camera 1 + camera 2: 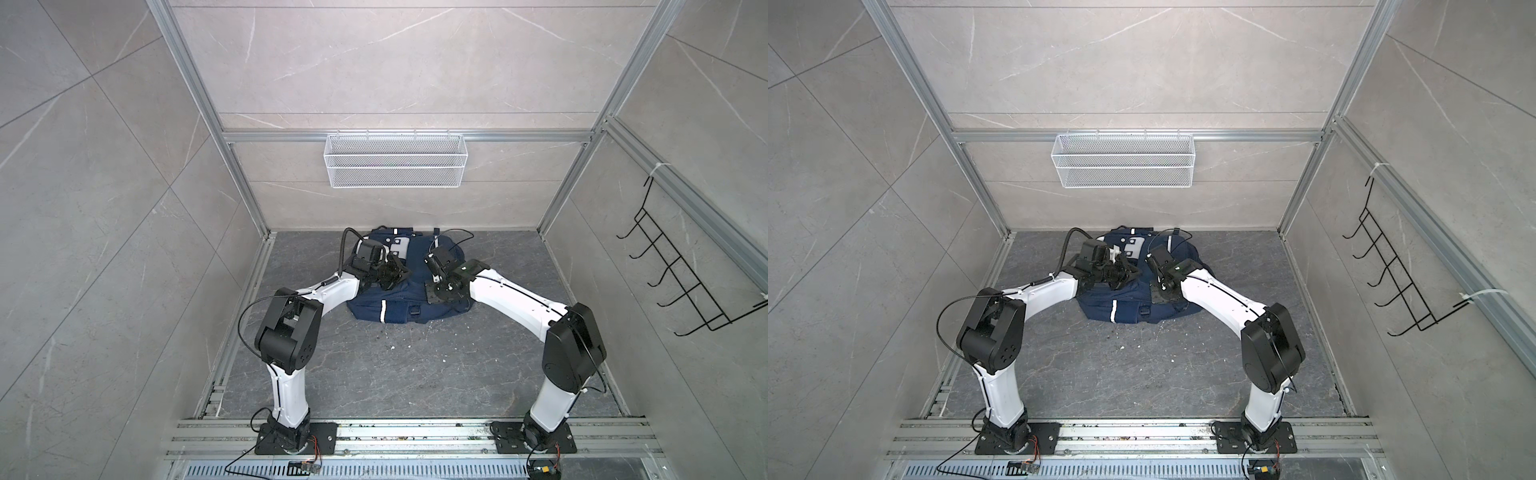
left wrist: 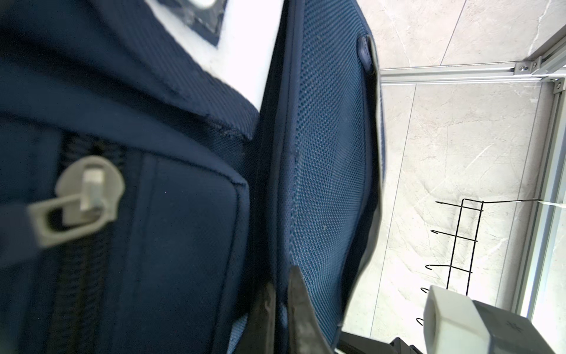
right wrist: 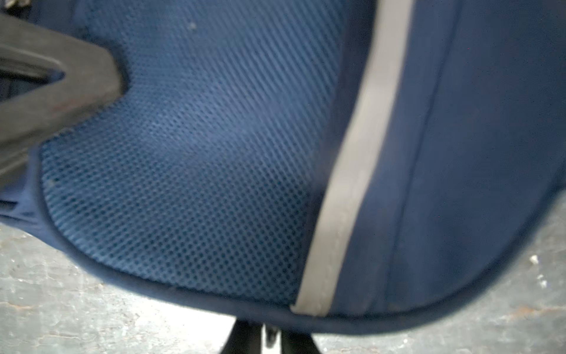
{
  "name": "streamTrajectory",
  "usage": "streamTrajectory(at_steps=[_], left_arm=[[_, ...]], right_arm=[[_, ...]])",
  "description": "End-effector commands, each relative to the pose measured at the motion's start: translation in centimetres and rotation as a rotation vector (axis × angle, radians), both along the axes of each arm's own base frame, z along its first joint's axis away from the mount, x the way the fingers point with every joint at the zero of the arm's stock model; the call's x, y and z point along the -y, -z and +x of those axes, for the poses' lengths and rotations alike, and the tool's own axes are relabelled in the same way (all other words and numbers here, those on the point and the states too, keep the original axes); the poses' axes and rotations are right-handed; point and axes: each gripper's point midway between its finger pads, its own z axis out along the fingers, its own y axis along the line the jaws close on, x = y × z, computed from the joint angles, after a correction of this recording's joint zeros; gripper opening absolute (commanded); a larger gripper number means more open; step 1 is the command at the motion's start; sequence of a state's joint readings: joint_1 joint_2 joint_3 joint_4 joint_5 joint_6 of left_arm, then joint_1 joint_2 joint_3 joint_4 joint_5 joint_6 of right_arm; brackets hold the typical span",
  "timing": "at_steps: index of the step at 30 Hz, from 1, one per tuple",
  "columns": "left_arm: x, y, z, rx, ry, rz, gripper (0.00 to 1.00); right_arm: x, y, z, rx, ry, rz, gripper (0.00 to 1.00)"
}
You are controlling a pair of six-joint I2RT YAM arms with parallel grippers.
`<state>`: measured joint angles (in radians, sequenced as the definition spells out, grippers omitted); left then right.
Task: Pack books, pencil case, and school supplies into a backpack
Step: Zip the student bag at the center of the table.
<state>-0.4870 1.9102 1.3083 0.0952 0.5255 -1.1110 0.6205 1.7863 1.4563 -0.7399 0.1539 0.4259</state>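
- At the 12 o'clock end of the counter (image 1: 415, 374), close to the back wall: the backpack (image 1: 399, 307) (image 1: 1125, 309), lying flat, seen in both top views.
- Over the 9 o'clock half of the backpack: the left tool (image 1: 401, 273) (image 2: 281, 283), pinched fully together on a fold of the blue mesh panel (image 2: 324, 184).
- In the left wrist view, only a thin layer of cloth between the two dark fingers (image 2: 301, 306).
- Just beside that fold: a grey zipper pull (image 2: 76, 199) on a dark zipper.
- Over the 3 o'clock half: the right tool (image 1: 430, 262) (image 3: 271, 332), closed tight on the rounded hem of the backpack, near a grey reflective stripe (image 3: 352, 184).
- Tips of the right tool hidden behind the hem in the right wrist view.
- On the back wall, toward 12 o'clock: a white wire basket (image 1: 395, 160).
- On the side wall, at 3 o'clock: a black hook rack (image 1: 685, 270).
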Motion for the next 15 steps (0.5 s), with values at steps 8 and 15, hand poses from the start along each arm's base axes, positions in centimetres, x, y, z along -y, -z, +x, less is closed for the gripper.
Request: streamTrajectory(at_steps=[8, 15], left_arm=[[-2.9, -3.7, 0.5, 0.115, -0.025, -0.017, 0.0], [-7.2, -2.5, 1.3, 0.121, -0.086, 0.014, 0.0]], right_arm=[[3.6, 0.1, -2.2, -0.004, 0.051, -0.034, 0.0], [6.9, 0.0, -2.9, -0.024, 0.133, 0.04, 0.0]])
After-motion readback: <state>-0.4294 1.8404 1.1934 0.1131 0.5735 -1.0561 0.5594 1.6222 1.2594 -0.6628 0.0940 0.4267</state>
